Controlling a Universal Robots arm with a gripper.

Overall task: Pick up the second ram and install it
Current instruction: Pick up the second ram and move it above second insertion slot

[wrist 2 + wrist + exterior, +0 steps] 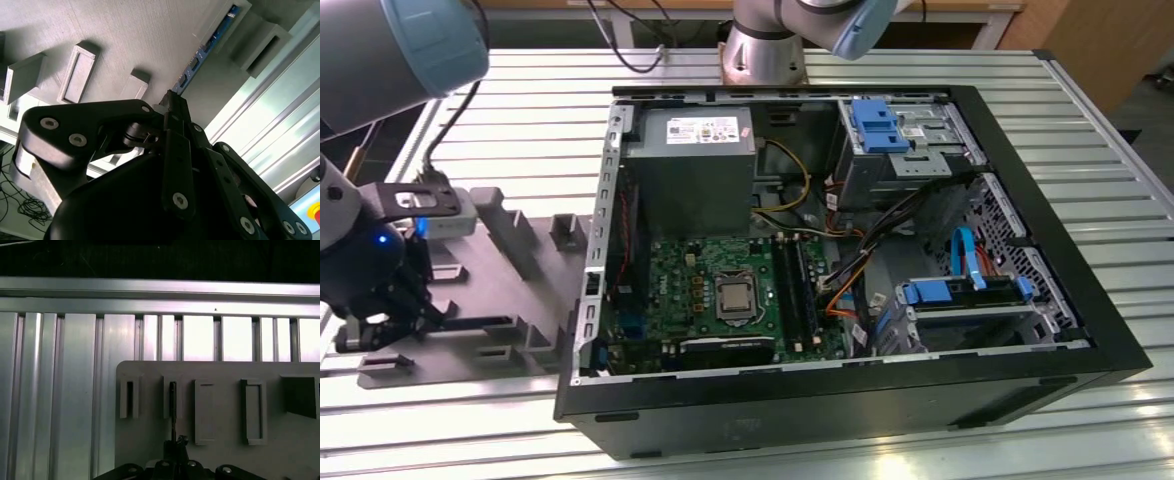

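Gripping the memory stick [200, 57] at its near end with the claw [172, 104], drawn shut on the thin edge as far as both wrist views show. Judged early in the job: grasp made, nothing else done. Not yet lifted. Standing on edge in the grey tray [125, 35], held between raised blocks. Running straight out ahead of the claw, touching it at the fingertips and reaching away to the blocks at the far end. Lying with the tray on the slatted bench [467, 445], directly under the claw. Left to do, by this reading: raising it clear, carrying it to the computer case [1067, 370], well apart from the claw beyond the tray, and pressing it into one of the long black slots [795, 290].
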